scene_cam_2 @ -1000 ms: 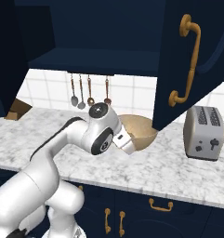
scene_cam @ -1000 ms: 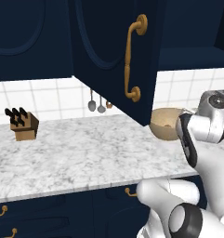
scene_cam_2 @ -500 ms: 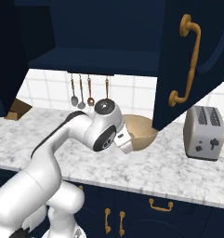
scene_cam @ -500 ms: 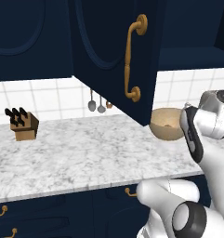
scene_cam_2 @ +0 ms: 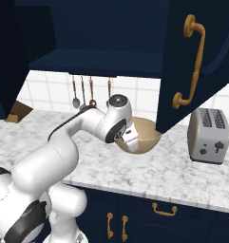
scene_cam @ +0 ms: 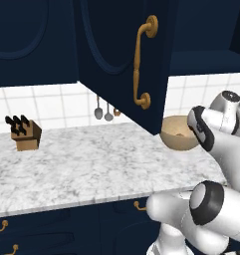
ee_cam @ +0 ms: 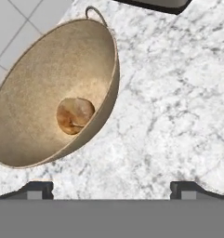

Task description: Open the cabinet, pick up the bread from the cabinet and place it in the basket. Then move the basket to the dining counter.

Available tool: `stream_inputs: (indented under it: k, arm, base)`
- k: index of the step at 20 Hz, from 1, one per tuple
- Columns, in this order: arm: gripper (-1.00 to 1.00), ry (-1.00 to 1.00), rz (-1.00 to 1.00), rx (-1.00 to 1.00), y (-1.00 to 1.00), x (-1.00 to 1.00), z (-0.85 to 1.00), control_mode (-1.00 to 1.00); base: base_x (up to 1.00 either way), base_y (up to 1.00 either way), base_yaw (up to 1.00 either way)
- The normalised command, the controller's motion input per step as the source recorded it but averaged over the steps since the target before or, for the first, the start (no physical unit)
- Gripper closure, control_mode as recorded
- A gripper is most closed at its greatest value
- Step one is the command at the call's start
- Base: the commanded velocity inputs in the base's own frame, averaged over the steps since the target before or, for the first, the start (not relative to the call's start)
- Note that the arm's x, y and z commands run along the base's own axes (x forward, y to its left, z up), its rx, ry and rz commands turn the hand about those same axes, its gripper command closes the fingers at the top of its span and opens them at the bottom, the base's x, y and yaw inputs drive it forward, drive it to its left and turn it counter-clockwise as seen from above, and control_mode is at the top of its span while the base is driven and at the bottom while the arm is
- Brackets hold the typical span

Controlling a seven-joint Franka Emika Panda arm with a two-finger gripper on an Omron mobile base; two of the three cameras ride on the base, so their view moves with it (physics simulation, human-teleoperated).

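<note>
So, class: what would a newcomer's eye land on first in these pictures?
The open navy cabinet door with its long brass handle, swung out over the marble counter. Below it sits the tan basket with the golden bread inside, and the white arm's open fingers hang just beside it.

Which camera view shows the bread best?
The hand view: it looks down into the basket, and the whole bread lies clear on its bottom. The left base view shows a small part of the bread over the rim. In the right base view the arm covers only the left part of the basket's inside.
</note>
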Motion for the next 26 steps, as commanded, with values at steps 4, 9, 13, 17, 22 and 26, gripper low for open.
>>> stream_inputs:
  k: [4,9,13,17,22,26]
  arm:
    - [-1.0,0.02,0.0,0.07,-0.17,0.36,-0.48,-1.0]
    - [-1.0,0.0,0.0,0.04,-0.12,0.4,-0.38,-1.0]
    - [-1.0,0.02,0.0,0.06,-0.07,0.6,-0.13,-1.0]
    - [-1.0,0.03,0.0,0.05,-0.04,0.34,-0.29,-1.0]
    - [-1.0,0.01,0.0,0.01,-0.02,0.34,-0.33,-1.0]
    - [-1.0,0.04,-0.01,0.0,0.0,0.2,-0.5,-1.0]
  base:
    - [0.0,0.0,0.0]
    - [0.0,0.0,0.0]
    - [0.0,0.0,0.0]
    - [0.0,0.0,0.0]
    - [0.0,0.0,0.0]
    - [0.0,0.0,0.0]
